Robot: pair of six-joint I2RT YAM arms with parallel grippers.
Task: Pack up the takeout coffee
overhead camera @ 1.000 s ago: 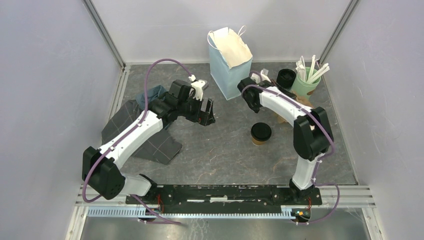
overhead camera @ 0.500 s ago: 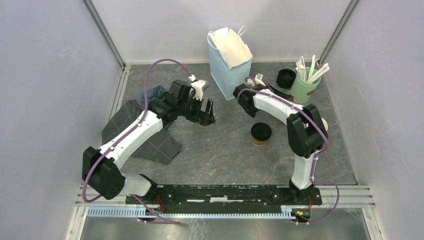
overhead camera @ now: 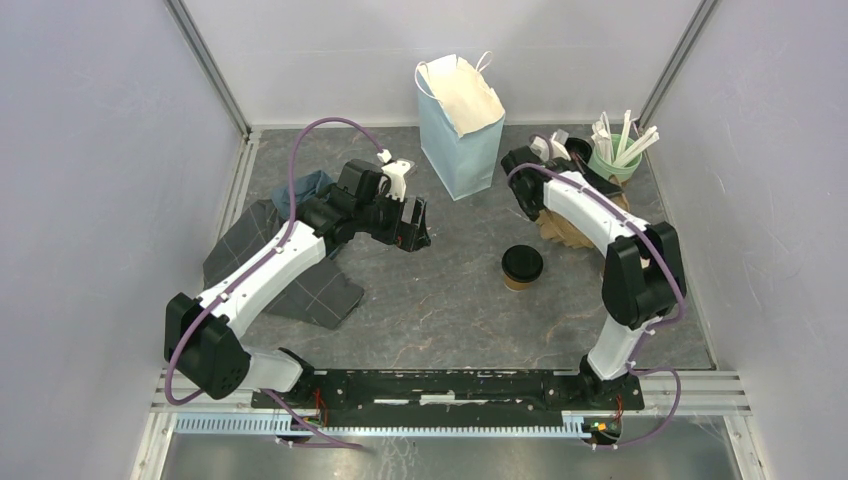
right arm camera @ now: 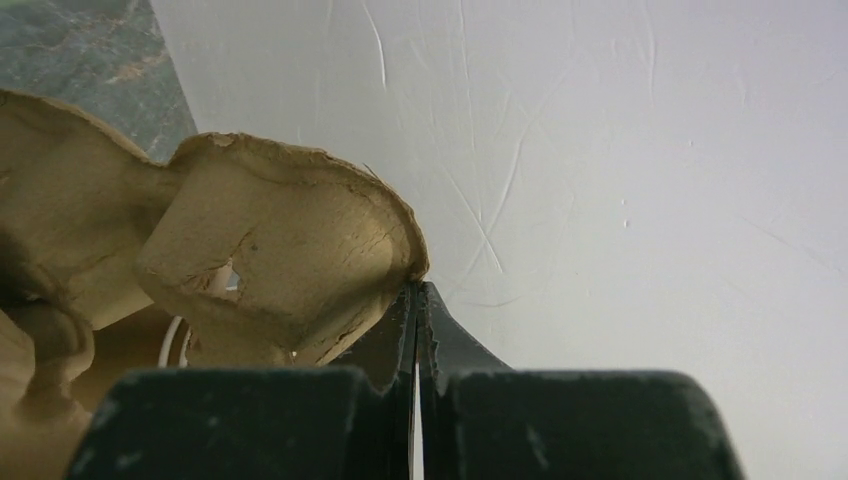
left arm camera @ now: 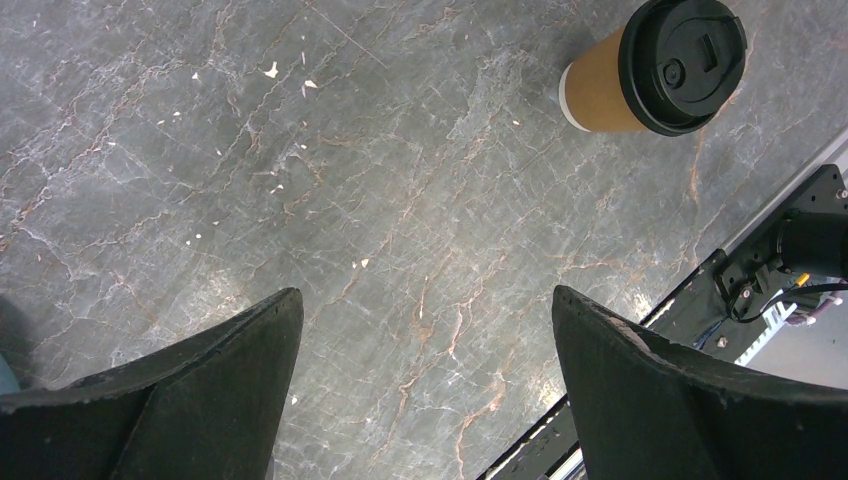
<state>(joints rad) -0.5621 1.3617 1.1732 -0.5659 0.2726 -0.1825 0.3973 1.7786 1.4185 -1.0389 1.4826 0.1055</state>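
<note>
Left gripper [left arm camera: 425, 295] gapes left of takeout coffee [left arm camera: 660, 70], right gripper [right arm camera: 417, 290] closed tight beyond it by pulp carrier [right arm camera: 290, 250]; off-centre grab could tip it over

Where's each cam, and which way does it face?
Top external: above and behind, looking down at the table; left arm, right arm show.
Left wrist: on the left arm, facing down at the table; its open fingers show.
Right wrist: faces the carrier and wall; its shut fingers show.
Shared: top and left wrist both show the coffee.
</note>
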